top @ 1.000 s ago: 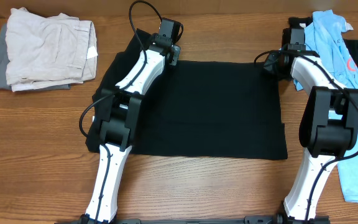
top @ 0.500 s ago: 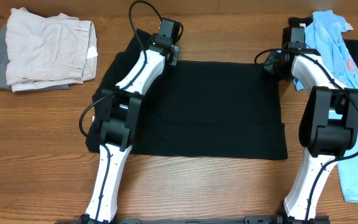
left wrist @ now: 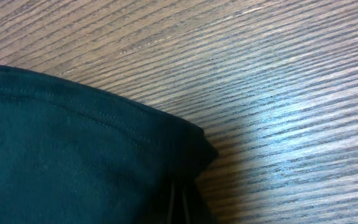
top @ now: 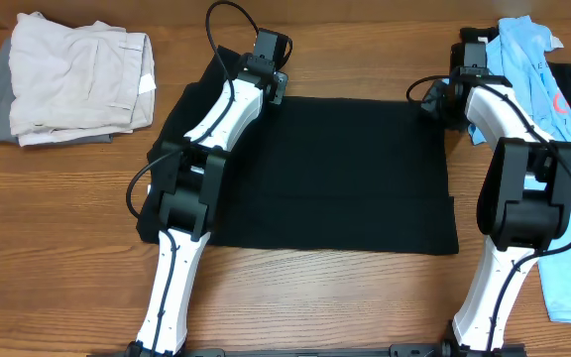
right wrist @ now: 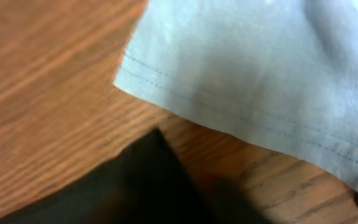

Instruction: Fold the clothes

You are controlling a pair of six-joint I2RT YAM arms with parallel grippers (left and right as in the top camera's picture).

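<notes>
Your right fingers (top: 430, 98) have edged toward the stitched hem of the light blue polo (right wrist: 260, 81); you cannot tell their gap. Your left fingers (top: 277, 89) pinch the far left corner of the matte black shirt (top: 345, 169), lying as a flat rectangle on the wood-grain counter (top: 315, 297).

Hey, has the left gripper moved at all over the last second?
No. The left gripper sits at the same far-left corner of the black shirt, no nearer the beige pile than before.
</notes>
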